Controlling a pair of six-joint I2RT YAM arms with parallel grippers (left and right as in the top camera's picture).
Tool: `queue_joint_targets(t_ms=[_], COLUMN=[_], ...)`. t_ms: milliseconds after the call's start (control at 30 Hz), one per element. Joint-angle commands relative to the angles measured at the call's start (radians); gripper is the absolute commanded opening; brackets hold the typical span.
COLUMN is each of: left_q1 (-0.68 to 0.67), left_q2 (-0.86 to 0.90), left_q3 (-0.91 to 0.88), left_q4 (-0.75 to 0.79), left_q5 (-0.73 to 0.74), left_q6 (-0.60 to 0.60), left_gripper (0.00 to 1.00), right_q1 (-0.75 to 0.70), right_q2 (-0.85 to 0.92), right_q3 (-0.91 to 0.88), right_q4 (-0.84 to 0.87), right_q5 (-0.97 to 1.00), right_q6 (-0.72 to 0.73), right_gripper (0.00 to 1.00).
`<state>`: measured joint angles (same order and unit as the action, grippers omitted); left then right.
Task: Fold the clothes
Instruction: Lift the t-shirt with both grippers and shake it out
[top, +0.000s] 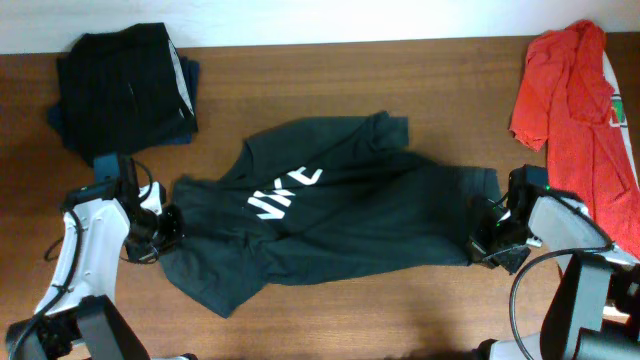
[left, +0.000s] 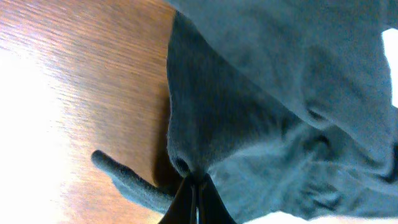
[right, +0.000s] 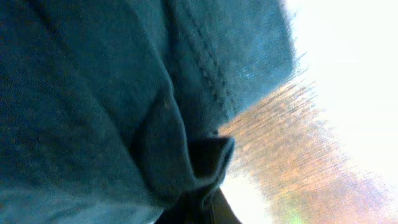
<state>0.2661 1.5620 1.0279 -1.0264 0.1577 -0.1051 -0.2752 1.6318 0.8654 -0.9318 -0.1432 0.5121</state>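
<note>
Left pincer (top: 168, 228) and right pincer (top: 482, 238) each clenched an opposite edge of the dark T-shirt (top: 340, 215), rumpled mid-table (top: 400, 320), seemingly at the spreading step, a level outward pull likely needed before folding.

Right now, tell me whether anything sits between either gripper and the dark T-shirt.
Nothing visible does. The left gripper pinches the T-shirt at one end and the right gripper grips the other; both wrist views show cloth bunched in the grip.

Wooden table (top: 330, 75) carries dark T-shirt (top: 350, 230), red shirt (top: 565, 90), folded dark garments (top: 120, 75)
</note>
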Motion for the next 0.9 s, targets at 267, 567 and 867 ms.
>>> queue_joint_targets(t_ms=[267,567,867], left_q1=[0.005,0.005,-0.079], left_q2=[-0.429,-0.377,0.581], left_q3=[0.916,1.488,1.481], left_q4=[-0.542,-0.612,-0.344], left_q5=[0.097,0.014,0.228], left_q6=[0.002,-0.01,0.006], left_gripper=[0.0,0.0,0.08], right_q1=[0.0,0.0,0.026], right_q2=[-0.159,-0.356,0.211], right_q3=[1.089,1.224,1.228], right_q4=[-0.767,-0.766,-0.508], right_q5=[0.048,-0.064,-0.115], right_q6=[-0.179,-0.245,-0.251], right_gripper=[0.04,0.04,0.11])
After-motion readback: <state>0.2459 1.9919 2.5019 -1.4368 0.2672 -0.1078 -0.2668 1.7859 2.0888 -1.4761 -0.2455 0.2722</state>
